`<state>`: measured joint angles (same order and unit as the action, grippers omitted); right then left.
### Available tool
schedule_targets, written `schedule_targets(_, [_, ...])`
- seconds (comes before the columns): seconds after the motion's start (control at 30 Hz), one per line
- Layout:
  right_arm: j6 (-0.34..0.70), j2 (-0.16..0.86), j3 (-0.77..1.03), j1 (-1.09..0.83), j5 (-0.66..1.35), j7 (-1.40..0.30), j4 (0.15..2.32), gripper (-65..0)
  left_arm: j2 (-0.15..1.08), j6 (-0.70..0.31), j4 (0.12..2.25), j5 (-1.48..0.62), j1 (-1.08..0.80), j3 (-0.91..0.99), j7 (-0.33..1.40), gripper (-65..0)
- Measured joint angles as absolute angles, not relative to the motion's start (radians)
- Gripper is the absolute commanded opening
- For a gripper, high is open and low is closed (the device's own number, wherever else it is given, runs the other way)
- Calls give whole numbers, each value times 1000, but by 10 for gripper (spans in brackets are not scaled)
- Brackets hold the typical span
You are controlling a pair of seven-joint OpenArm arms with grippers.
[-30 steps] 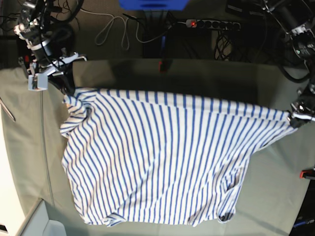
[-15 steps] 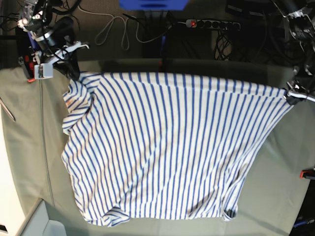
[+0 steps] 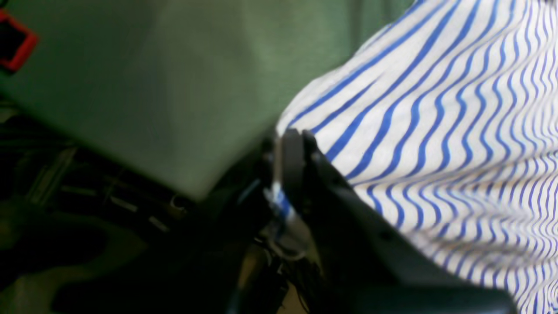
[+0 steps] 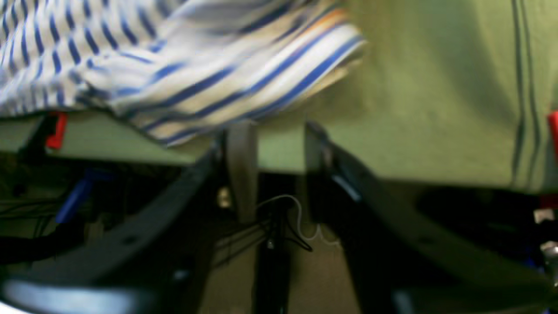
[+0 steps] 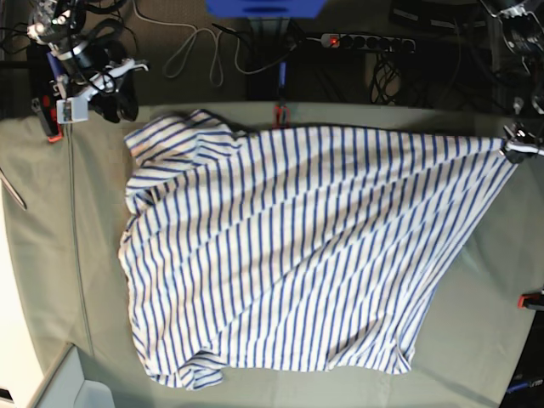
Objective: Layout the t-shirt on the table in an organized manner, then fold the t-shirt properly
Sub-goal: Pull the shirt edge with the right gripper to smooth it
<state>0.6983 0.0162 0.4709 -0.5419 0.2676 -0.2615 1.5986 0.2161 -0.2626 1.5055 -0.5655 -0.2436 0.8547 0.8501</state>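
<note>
The soft white cotton t-shirt with thin blue stripes (image 5: 280, 255) is lying spread across the wide table of pale grey-green cloth (image 5: 42, 255), reaching from the far edge almost to the near one, with one far corner lifted.

The left gripper (image 3: 290, 168) is holding that corner at the table's side edge, its jaws clamped together on a pinch of striped fabric, and the cloth is running taut from it across the table's back.

The right gripper (image 4: 272, 161) is hanging just past the table's far edge with its jaws apart and nothing between them; the bunched sleeve or collar area (image 4: 244, 83) is resting on the table just in front of it, free of the fingers.

The step in hand appears to be laying the garment out flat. To do it well, the left gripper should probably lower its corner gently while keeping light tension, so the top hem lands straight. The rumpled fabric near the right gripper likely needs re-gripping and pulling outward to smooth it. The curled hem corner (image 5: 191, 374) at the near edge also looks in need of flattening before any fold.
</note>
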Motion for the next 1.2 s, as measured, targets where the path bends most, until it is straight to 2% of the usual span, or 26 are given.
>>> schedule_targets(0.17, [698, -17, 581, -558, 270, -264, 1641, -380, 200, -262, 1505, -559, -247, 853, 852, -648])
schedule_targets(0.33, [698, -14, 582, -504, 266, -280, 1639, -379, 181, -262, 1505, -559, -254, 854, 849, -648])
schedule_targets(0.47, [698, 10, 581, -382, 271, -270, 1551, -374, 178, -262, 1507, -559, -257, 853, 852, -648])
schedule_targets(0.7, [693, 87, 487, -275, 270, -265, 1378, -304, 179, -262, 1511, -559, -257, 853, 848, -648])
schedule_targets(0.83, [694, 96, 393, -279, 264, -276, 1332, -305, 179, -262, 1511, -559, -257, 853, 848, -648])
schedule_targets(1.03, [693, 91, 352, -283, 267, -272, 1332, -310, 179, -262, 1511, -559, -256, 853, 848, -648])
schedule_targets(1.2, [693, 98, 351, -274, 298, -216, 1247, -408, 179, -262, 1511, -559, -257, 853, 848, -648])
